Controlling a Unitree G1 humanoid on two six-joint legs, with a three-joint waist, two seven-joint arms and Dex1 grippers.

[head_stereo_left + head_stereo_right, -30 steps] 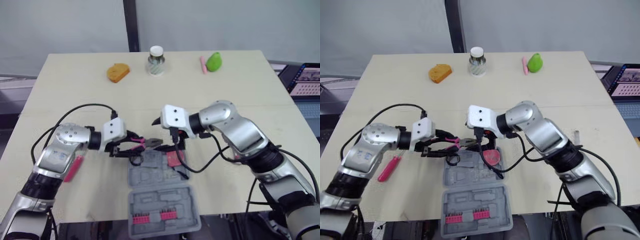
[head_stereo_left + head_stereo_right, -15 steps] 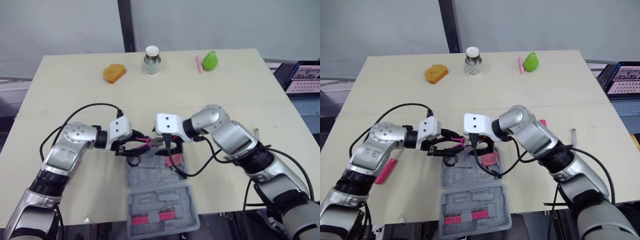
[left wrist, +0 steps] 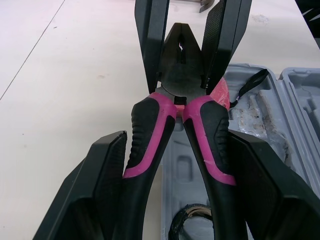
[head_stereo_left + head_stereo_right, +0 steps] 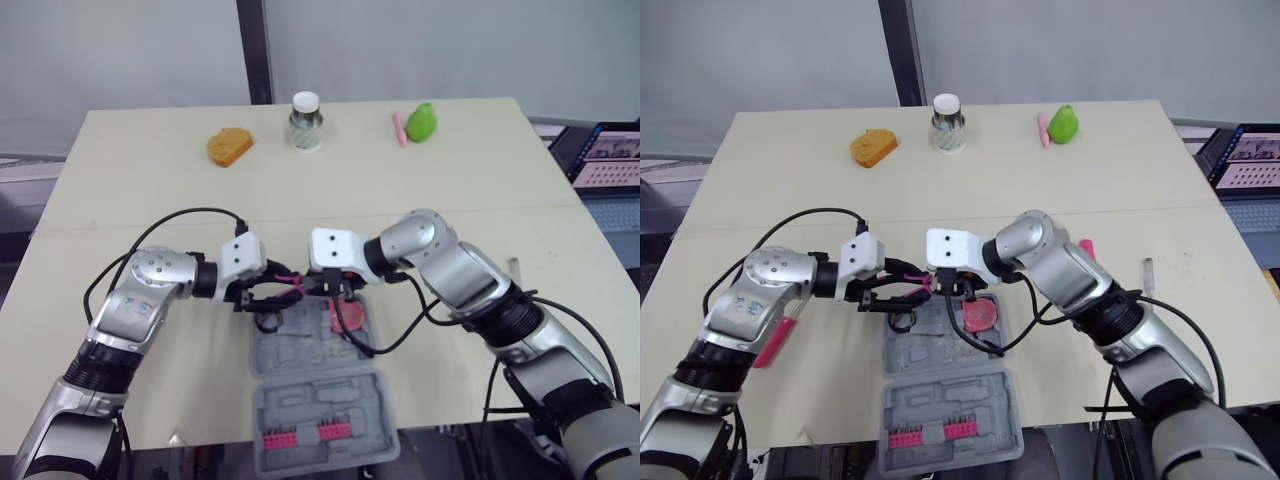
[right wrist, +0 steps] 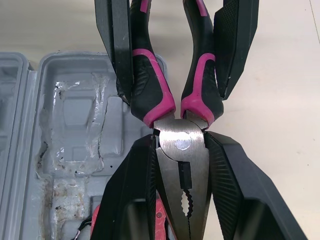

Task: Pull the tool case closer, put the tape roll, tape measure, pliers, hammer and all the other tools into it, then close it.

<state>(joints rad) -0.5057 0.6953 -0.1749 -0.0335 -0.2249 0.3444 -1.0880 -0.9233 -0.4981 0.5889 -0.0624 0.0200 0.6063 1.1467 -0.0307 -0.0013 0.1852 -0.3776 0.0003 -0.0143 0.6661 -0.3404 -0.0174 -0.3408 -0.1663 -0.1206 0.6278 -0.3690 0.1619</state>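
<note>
Left eye view takes in the pale desk (image 4: 480, 190), with the grey tool case (image 4: 320, 400) lying open at the middle of its near edge. A row of pink bits sits in the half nearest that edge. Both arms reach in over the case's far end. The left fingers (image 4: 258, 296) are clamped on the pink-and-black handles of the pliers (image 3: 180, 105). The right fingers (image 4: 322, 291) are clamped on the steel head from the opposite side, so the tool hangs between them above the case's far left corner. A red tape measure (image 4: 348, 316) sits in the case's far half, and a black tape roll (image 4: 266, 321) lies at its far left corner. A pink-handled screwdriver (image 4: 773, 342) lies on the desk toward the left edge, beside the left arm. A jar (image 4: 305, 122) stands at the far edge.
</note>
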